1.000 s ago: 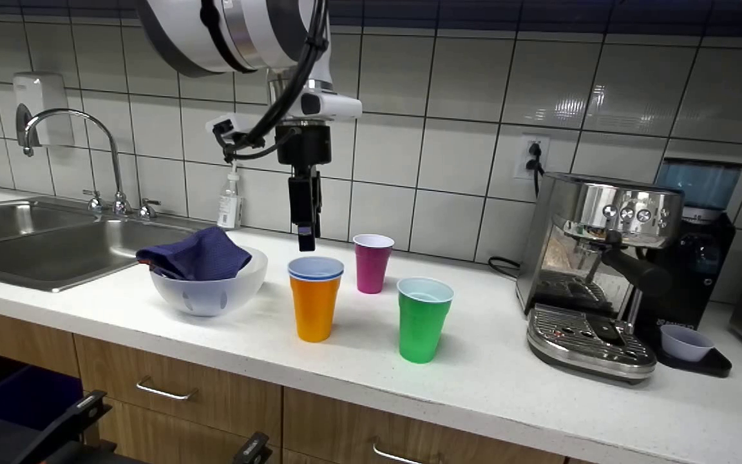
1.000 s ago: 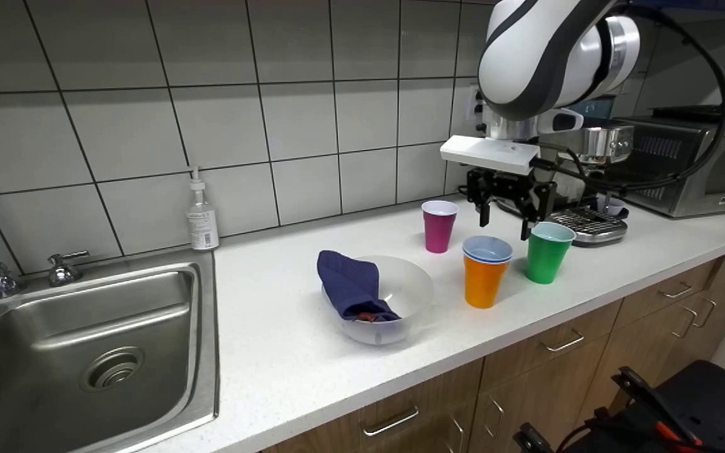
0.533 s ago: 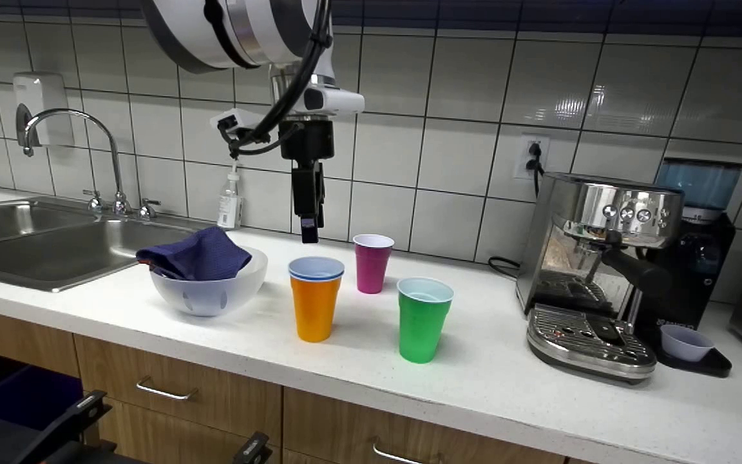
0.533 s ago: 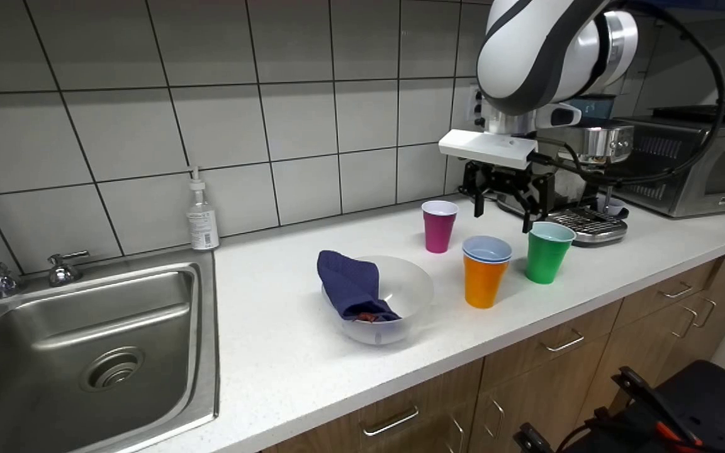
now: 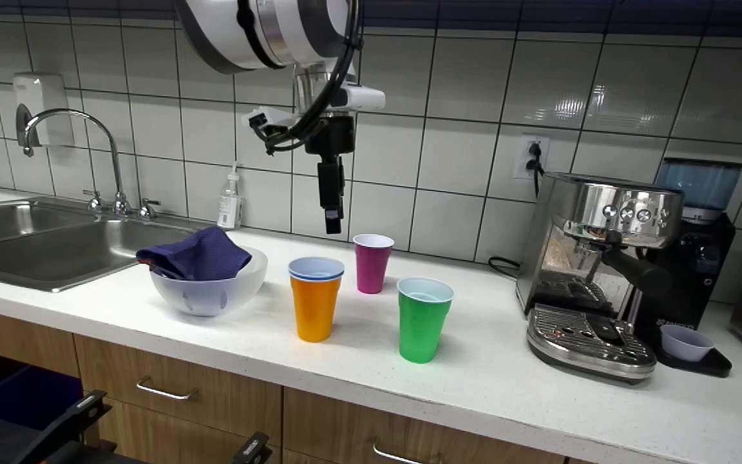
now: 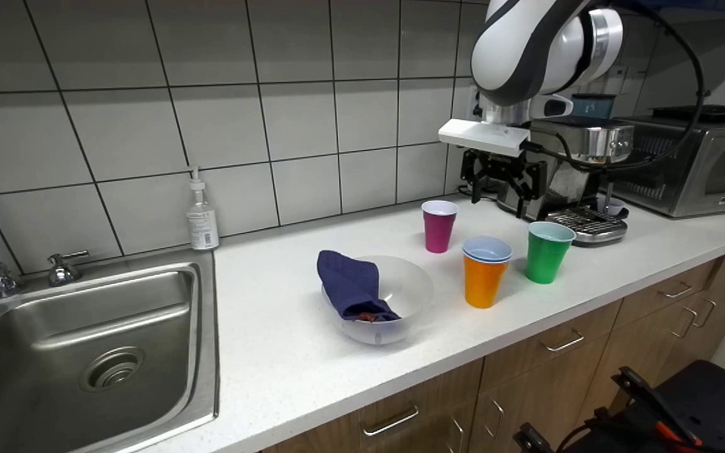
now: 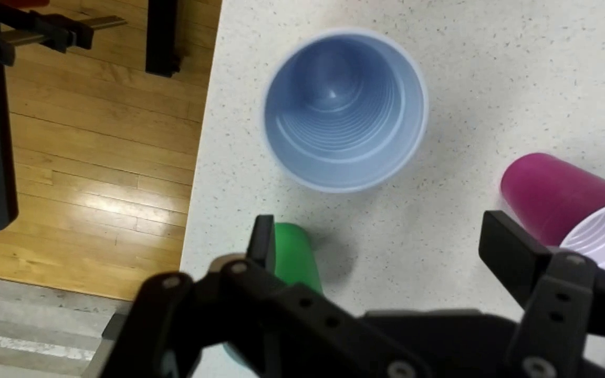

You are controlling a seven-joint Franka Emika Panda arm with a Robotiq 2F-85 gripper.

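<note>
In an exterior view, a bowl (image 6: 375, 334) with a cloth (image 6: 351, 282), a magenta cup (image 6: 438, 230) and an orange cup stack (image 6: 486, 283) stand on the worktop (image 6: 284, 333), the hand (image 6: 498, 207) hanging above, jaws apart, a green cup (image 6: 549, 253) farther right.

In an exterior view, from the nested cups (image 5: 315, 306) on the countertop (image 5: 506, 393), a single cup (image 5: 372, 267) stands at two o'clock, another cup (image 5: 421, 328) at three, the bowl (image 5: 219, 299) holding a cloth (image 5: 207, 256) at nine.
</note>
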